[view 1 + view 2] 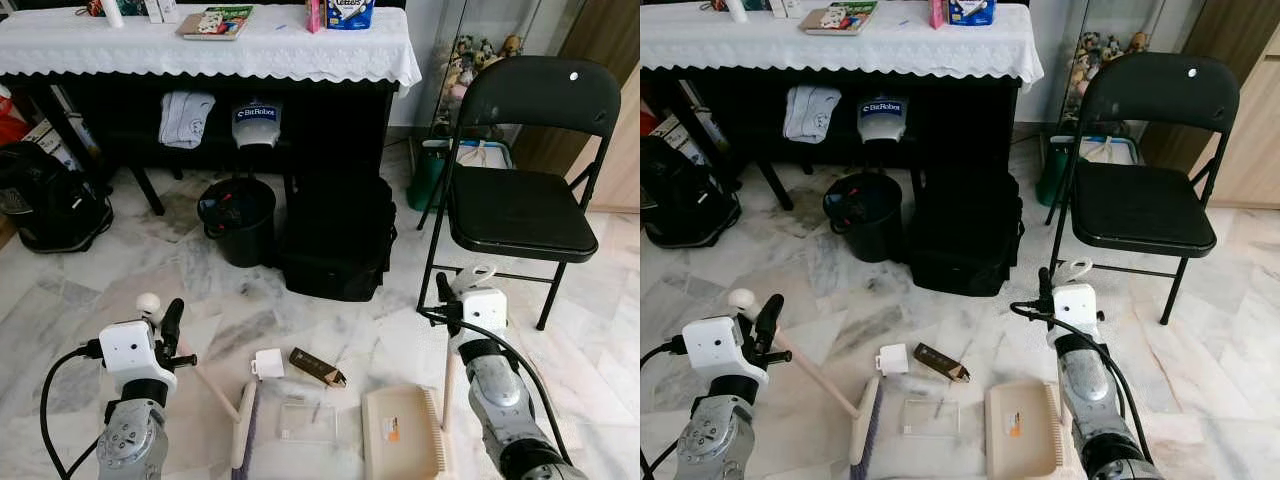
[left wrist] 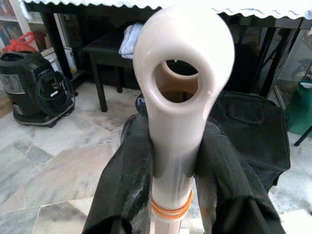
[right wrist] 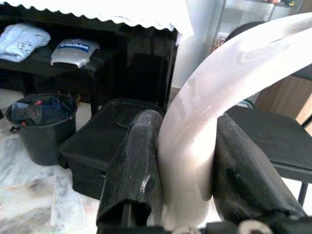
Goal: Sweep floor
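left gripper (image 2: 173, 170) jaws clenched on broom handle (image 2: 178, 92) | right gripper (image 3: 187, 170) jaws clenched on dustpan handle (image 3: 204, 117) | broom head (image 1: 243, 425) and dustpan (image 1: 400, 432) on floor (image 1: 90, 290), flanking litter (image 1: 317, 367) before black bag (image 1: 335, 235)

The floor (image 1: 90, 290) is white marble veined with grey. Upper right of the frame, a black folding chair (image 1: 525, 205); upper left, a white lace cloth (image 1: 210, 45) (scalloped edge). Cream broom handle (image 2: 180, 92), black bucket (image 1: 238, 218).
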You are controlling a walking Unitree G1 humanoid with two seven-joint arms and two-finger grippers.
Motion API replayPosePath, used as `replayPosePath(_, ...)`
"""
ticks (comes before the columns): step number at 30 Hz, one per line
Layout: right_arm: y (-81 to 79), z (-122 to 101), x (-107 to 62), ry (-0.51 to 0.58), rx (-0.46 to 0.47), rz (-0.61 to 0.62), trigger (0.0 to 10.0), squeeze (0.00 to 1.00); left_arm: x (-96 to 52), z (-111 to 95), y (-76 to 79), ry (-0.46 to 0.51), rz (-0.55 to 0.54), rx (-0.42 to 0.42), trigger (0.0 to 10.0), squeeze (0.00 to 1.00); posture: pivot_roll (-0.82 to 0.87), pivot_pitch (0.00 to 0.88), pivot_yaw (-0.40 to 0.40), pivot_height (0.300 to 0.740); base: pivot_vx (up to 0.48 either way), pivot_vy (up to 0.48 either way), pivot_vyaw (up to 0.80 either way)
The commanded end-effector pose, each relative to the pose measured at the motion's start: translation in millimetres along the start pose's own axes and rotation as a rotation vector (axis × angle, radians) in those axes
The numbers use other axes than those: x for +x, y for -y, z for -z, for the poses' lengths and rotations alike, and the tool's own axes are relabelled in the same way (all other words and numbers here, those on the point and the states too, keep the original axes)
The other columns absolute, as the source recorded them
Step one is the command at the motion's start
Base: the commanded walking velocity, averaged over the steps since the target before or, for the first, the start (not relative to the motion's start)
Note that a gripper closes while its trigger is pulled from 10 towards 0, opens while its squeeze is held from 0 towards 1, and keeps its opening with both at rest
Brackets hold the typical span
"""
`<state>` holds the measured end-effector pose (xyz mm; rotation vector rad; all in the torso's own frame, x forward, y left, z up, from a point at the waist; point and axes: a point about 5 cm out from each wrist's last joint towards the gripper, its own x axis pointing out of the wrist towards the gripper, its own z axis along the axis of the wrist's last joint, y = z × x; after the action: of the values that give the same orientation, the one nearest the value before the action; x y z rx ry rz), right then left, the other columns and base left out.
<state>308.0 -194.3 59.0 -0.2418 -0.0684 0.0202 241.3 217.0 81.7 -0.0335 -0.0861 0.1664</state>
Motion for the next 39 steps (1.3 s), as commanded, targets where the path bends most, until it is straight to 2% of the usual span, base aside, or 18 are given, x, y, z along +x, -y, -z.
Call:
replayPosePath(1,-2.3,-3,1.8,0.020,-0.005,-0.007,10.0,0.00,-3.6,0,-6.3,-0.004,-0.027,0.002,10.0,0.00,0.01,0.123,0.027,0.740,0.000,0.000,0.00)
replayPosePath(8,-8.6,3,0.3,-0.026,-0.014,-0.037,10.0,0.00,-4.2,0,-7.2,0.001,-0.027,0.000,10.0,0.00,0.02,0.128,0.023,0.740,0.000,0.000,0.00)
replayPosePath(13,-17.0,17,-8.3,-0.105,-0.018,-0.068,10.0,0.00,-8.3,1,-8.9,-0.006,-0.027,-0.003,10.0,0.00,0.03,0.129,0.022,0.740,0.000,0.000,0.00)
replayPosePath(24,-19.4,24,-14.4,-0.140,-0.014,-0.072,10.0,0.00,-9.2,1,-10.9,-0.013,-0.024,0.001,10.0,0.00,0.04,0.127,0.027,0.740,0.000,0.000,0.00)
replayPosePath(27,-20.8,36,-22.6,-0.219,0.046,-0.043,10.0,0.00,-7.5,2,-11.7,-0.034,-0.005,0.006,10.0,0.00,0.03,0.121,0.027,0.740,0.000,0.000,0.00)
replayPosePath(31,-20.6,39,-23.3,-0.243,0.057,-0.037,10.0,0.00,-6.6,2,-11.4,-0.036,-0.002,0.005,10.0,0.00,0.03,0.118,0.027,0.740,0.000,0.000,0.00)
replayPosePath(39,-18.9,45,-25.0,-0.315,0.149,0.009,10.0,0.00,-7.6,3,-11.2,-0.054,0.007,0.000,10.0,0.00,0.03,0.119,0.022,0.740,0.000,0.000,0.00)
